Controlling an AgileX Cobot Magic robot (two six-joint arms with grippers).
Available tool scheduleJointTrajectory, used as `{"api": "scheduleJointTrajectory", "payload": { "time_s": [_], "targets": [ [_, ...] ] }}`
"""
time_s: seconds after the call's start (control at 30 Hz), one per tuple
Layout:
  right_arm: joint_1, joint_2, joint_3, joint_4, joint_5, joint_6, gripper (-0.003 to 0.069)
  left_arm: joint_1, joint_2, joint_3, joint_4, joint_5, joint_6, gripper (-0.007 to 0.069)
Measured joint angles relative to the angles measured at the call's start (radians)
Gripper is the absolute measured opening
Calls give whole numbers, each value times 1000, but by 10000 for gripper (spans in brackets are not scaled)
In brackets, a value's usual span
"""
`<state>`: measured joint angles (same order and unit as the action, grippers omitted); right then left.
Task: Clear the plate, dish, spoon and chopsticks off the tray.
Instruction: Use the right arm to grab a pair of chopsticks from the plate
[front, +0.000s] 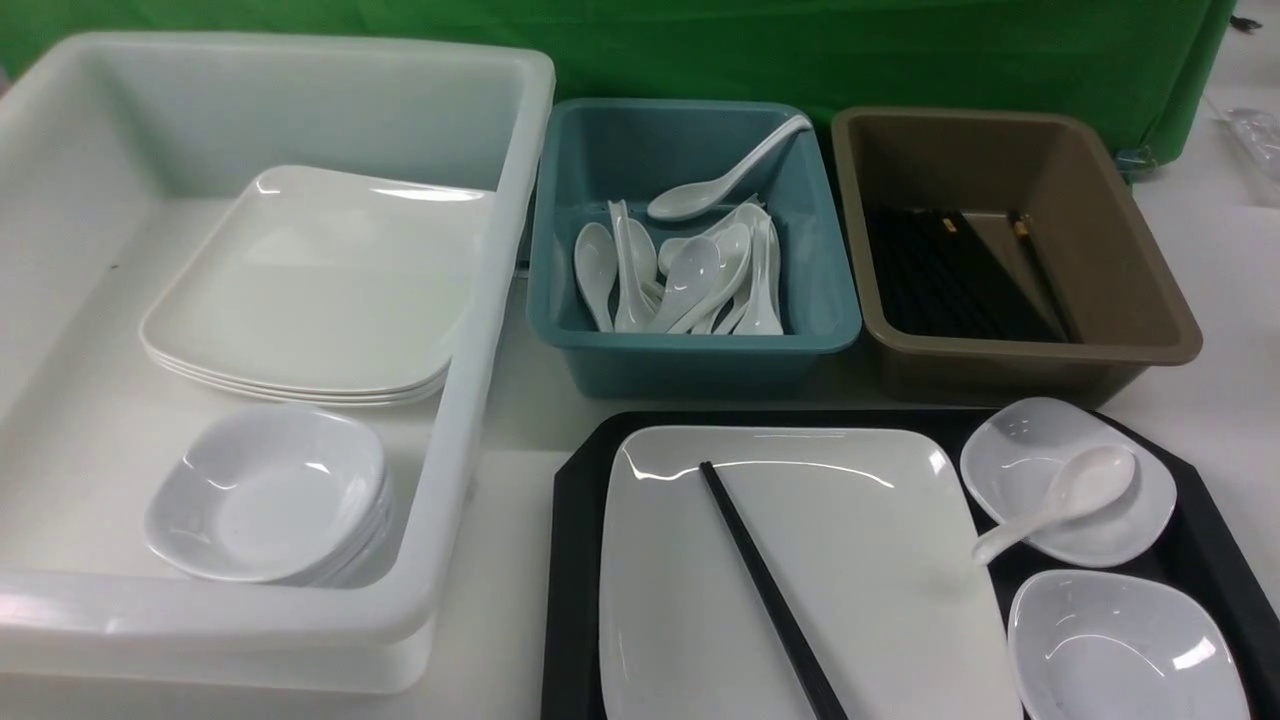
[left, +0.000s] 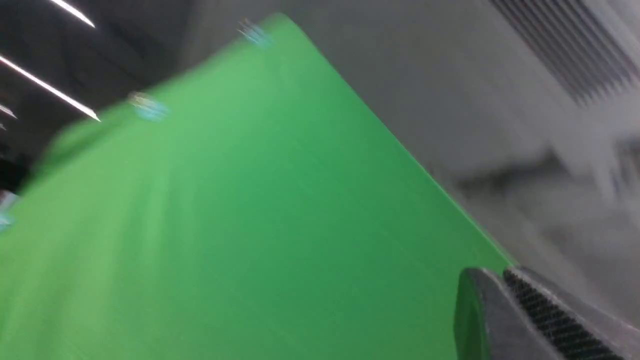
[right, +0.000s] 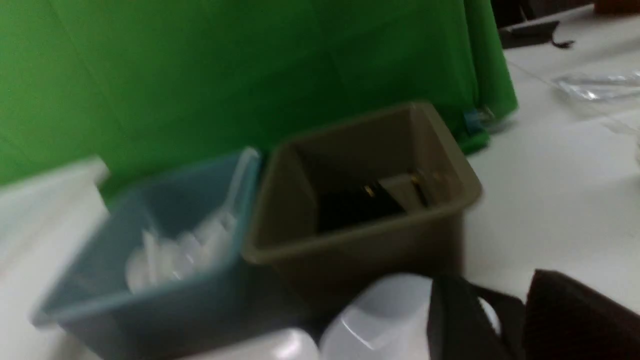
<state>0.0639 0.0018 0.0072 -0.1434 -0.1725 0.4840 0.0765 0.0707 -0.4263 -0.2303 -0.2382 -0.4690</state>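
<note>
Nothing is off the tray (front: 575, 520) yet, and the layout tells me the order. The chopsticks (front: 765, 585) lie slantwise across the plate (front: 860, 560), so I judge they must go before the plate can be lifted. The spoon (front: 1070, 495) rests bowl-up in the far dish (front: 1010, 450), its handle hanging over the rim toward the plate, so it comes out before that dish moves. A near dish (front: 1120, 650) sits empty beside the plate. Behind the tray the bins are sorted by kind: spoons in the teal bin (front: 690, 370), black sticks in the brown bin (front: 1030, 352), plates and small dishes stacked in the white tub (front: 480, 300). My left fingers (left: 545, 320) are pressed together on nothing and point up at the green cloth (left: 225, 200), well away from the work. My right fingers (right: 460, 320) stand partly spread and empty, near a dish and facing the two bins. Neither arm shows in the front view. The near ends of the tray, plate and chopsticks are cut off there, and the pair reads as one dark line. I cannot tell whether the spoon's handle touches the plate. The right wrist view is blurred, and the brown bin's contents merge into one dark mass.
</note>
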Motion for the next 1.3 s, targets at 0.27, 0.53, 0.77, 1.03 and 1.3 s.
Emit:
{"api": "scheduleJointTrajectory", "payload": {
  "time_s": [0.27, 0.53, 0.77, 1.03, 1.3],
  "targets": [
    [0, -1, 0, 3, -275, 60, 242, 0, 467, -606, 105, 943, 185, 17],
    [0, -1, 0, 3, -373, 133, 242, 0, 771, -672, -33, 1306, 445, 17],
    [41, 89, -224, -43, 19, 161, 74, 0, 862, -548, -85, 1315, 565, 3],
    [296, 578, -783, -20, 838, -145, 24, -108, 917, -536, -67, 1291, 600, 1],
    [632, 1054, -961, -15, 996, -252, 110, -309, 985, -536, 58, 1292, 522, 0]
  ]
}}
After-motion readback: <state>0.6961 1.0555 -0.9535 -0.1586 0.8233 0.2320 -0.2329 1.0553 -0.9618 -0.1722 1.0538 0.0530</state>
